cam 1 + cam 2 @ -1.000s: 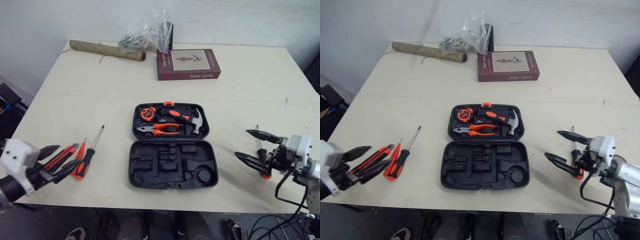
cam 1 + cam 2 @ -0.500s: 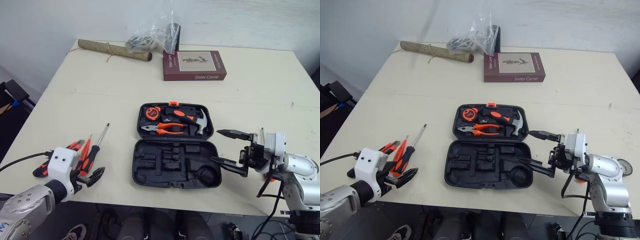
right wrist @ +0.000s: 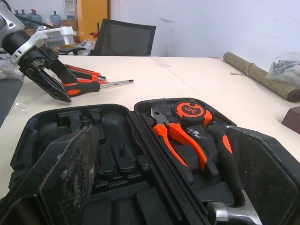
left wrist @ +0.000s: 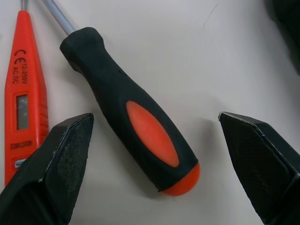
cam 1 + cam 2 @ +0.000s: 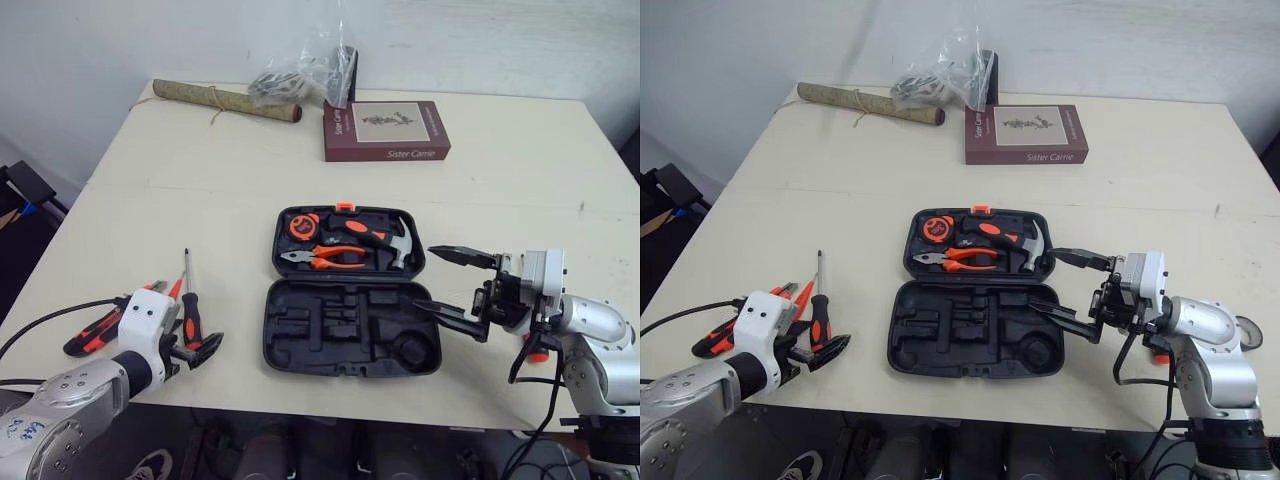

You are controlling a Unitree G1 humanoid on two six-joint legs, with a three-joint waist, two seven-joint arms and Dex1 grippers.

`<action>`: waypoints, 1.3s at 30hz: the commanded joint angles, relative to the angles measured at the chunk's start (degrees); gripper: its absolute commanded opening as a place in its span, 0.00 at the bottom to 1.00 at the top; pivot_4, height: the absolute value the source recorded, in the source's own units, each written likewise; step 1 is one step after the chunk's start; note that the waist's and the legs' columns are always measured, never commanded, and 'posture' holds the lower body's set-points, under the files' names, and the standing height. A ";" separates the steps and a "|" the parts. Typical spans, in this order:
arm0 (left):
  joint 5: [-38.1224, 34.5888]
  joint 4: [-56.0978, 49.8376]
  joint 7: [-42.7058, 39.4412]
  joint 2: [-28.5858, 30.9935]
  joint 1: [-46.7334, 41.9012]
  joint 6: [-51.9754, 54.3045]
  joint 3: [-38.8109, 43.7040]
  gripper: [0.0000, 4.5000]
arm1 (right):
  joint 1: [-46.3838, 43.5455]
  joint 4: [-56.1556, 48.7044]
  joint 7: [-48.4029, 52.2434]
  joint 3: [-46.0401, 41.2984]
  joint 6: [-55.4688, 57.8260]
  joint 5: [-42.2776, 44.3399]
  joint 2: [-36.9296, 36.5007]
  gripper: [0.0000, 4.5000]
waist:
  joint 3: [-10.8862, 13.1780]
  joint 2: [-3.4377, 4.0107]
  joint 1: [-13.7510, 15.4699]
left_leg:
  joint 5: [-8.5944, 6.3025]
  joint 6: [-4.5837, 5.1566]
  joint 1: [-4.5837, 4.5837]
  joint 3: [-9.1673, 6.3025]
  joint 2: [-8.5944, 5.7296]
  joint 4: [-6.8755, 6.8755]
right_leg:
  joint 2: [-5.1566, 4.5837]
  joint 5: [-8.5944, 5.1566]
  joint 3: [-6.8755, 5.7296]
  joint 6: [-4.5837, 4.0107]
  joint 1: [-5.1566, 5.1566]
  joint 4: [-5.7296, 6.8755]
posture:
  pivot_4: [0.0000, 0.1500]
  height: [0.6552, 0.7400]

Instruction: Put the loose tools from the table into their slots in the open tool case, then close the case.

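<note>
The black tool case lies open mid-table. Its far half holds a tape measure, pliers and a hammer; the near half has bare slots. To its left lie a black-and-orange screwdriver, an orange voltage tester and other red-handled tools. My left gripper is open, its fingers either side of the screwdriver's handle without touching it. My right gripper is open and empty at the case's right edge. The orange end of another screwdriver shows behind the right arm.
A maroon book, a rolled mat and a plastic bag sit along the table's far edge. The front edge runs just below the case and both grippers.
My left gripper has moved right, from the red-handled tools to straddle the screwdriver's handle, and the screwdriver has turned slightly. My right gripper has come in to the case's right edge.
</note>
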 commanded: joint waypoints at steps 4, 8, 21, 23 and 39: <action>2.19 0.48 5.23 -6.24 -2.61 1.77 -0.38 0.97 | -0.20 -2.50 0.97 -0.16 0.43 1.13 -0.61 1.00 | -0.01 -0.01 0.28 | 0.02 0.00 0.01 -0.01 0.00 0.01 | 0.00 0.00 -0.01 0.00 0.02 0.02 | 1.00 1.00; 3.34 0.45 6.90 -8.06 -2.84 3.21 -1.22 0.92 | 0.22 -2.20 1.92 -0.22 0.46 1.38 -0.62 1.00 | -0.02 0.00 0.64 | 0.04 -0.01 0.04 0.00 0.00 0.02 | 0.00 0.00 -0.01 0.00 0.03 0.04 | 1.00 1.00; 6.98 -0.07 6.88 -9.63 -3.23 1.68 -2.83 0.18 | 0.35 -2.58 7.73 0.19 -0.17 4.73 0.73 1.00 | -0.04 0.04 1.25 | 0.07 -0.04 0.05 0.00 0.00 0.00 | 0.00 0.00 0.00 0.00 0.04 0.02 | 1.00 1.00; 8.82 -0.16 4.51 -8.71 -3.06 -5.02 -3.43 0.18 | 0.75 -2.85 7.48 -0.27 -0.93 4.48 0.87 1.00 | -0.04 0.04 1.26 | 0.07 -0.04 0.04 -0.01 0.00 0.00 | 0.00 0.00 -0.01 0.00 0.04 0.01 | 1.00 1.00; 19.11 22.46 -57.08 21.40 -34.49 -48.00 -28.03 0.18 | 6.00 6.55 10.83 -6.35 -3.64 -1.38 -10.17 1.00 | -0.03 0.11 1.30 | 0.11 0.02 -0.05 0.11 -0.09 -0.02 | 0.00 0.00 -0.05 -0.02 -0.05 0.00 | 1.00 1.00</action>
